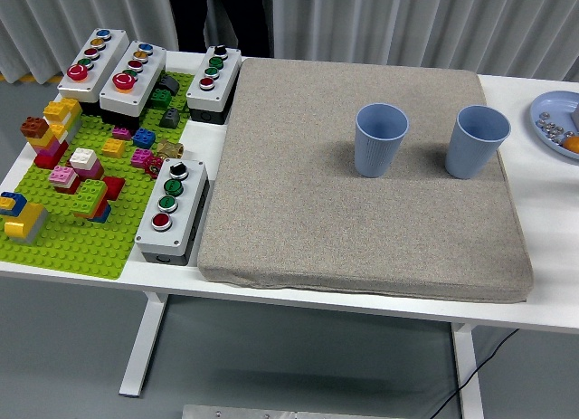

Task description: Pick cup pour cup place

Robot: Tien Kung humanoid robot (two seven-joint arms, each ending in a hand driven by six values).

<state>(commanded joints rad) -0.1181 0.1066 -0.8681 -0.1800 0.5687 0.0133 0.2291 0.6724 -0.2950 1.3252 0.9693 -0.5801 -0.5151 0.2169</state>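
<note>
Two cups upright on pad [298, 229]: left cup [381, 140] at centre, right cup [477, 141] at 3 o'clock. Likely light, thin-walled, crushable; grip mid-wall gently. No robot hands visible.

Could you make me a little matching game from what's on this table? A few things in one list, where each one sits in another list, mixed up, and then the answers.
Things:
1. two blue cups
2. green brick baseplate
3. blue plate
4. button box with black, green and red buttons

Places:
A. far right edge of the table, partly out of the picture
B. upright on the grey mat, side by side
C. left end of the table, covered with coloured bricks
D. between the baseplate and the mat, near the front edge

Pairs: 1-B, 2-C, 3-A, 4-D
</note>
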